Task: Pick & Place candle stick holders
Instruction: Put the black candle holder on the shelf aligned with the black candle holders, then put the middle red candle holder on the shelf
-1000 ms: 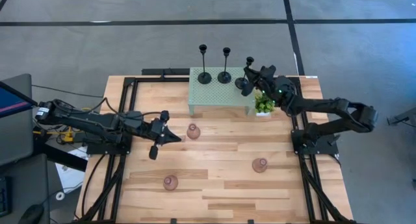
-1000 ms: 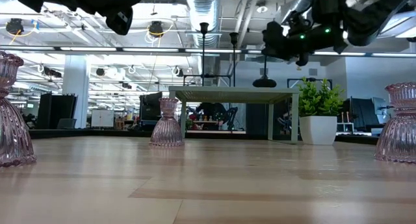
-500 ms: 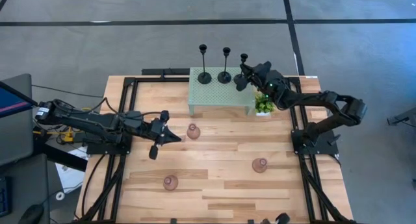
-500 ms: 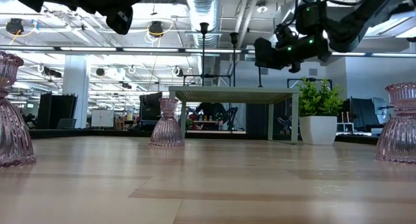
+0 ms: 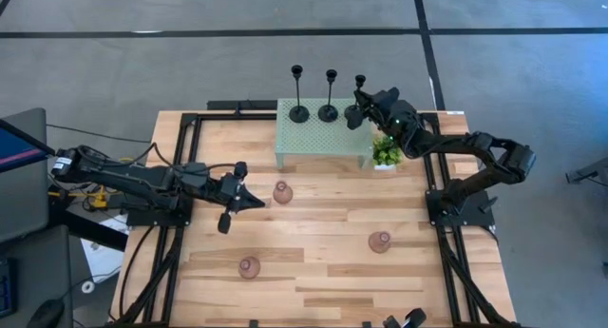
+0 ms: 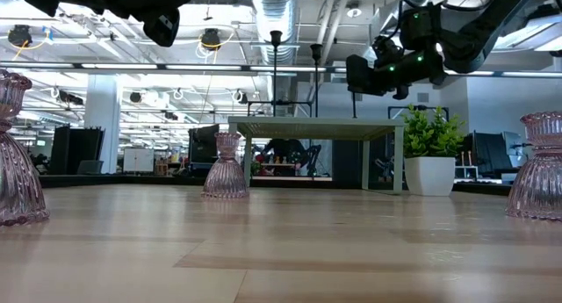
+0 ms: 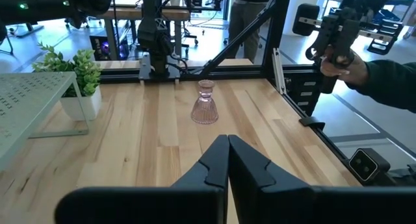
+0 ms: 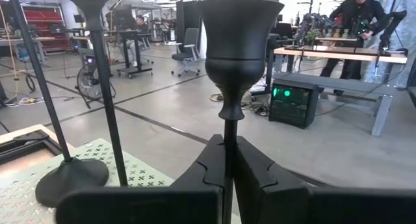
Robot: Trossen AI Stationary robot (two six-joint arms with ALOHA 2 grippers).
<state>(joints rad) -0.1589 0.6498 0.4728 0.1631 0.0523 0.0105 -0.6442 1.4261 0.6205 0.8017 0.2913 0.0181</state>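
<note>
In the right wrist view the base of the held black candlestick holder (image 8: pixel 229 49) is hidden below the gripper's own dark fingers (image 8: pixel 201 165), and only its cup and upper stem show. Two more black holders stand beyond it there: one shows its stem and round base on the mesh (image 8: pixel 71 175), the other shows its cup at the top edge and its thin stem (image 8: pixel 36 74), with its base out of sight. In the low view the left pink glass holder (image 6: pixel 18 154) and the right one (image 6: pixel 537 167) are both cut by the picture's edges, and the left arm shows only as dark shapes along the top.

The right gripper (image 5: pixel 363 107) is over the right end of the pale green mesh stand (image 5: pixel 318 143), clamped tight on the slim stem of the third black holder (image 5: pixel 360 85), which stands upright between its fingers. Whether its base touches the stand cannot be told. The other two black holders (image 5: pixel 298 100) (image 5: pixel 329 98) stand upright on the stand's far edge, side by side.

The left gripper (image 5: pixel 249 201) hangs above the left part of the wooden table (image 5: pixel 313 271) with its fingers pressed together on nothing; a pink holder (image 5: pixel 282 192) stands just beside its tip. Two more pink holders (image 5: pixel 249 266) (image 5: pixel 380 241) stand well apart nearer the front. A small potted plant (image 5: pixel 386 153) sits by the stand's right legs.

In the left wrist view a person's hand and dark sleeve (image 7: pixel 370 71) show beyond the table.
</note>
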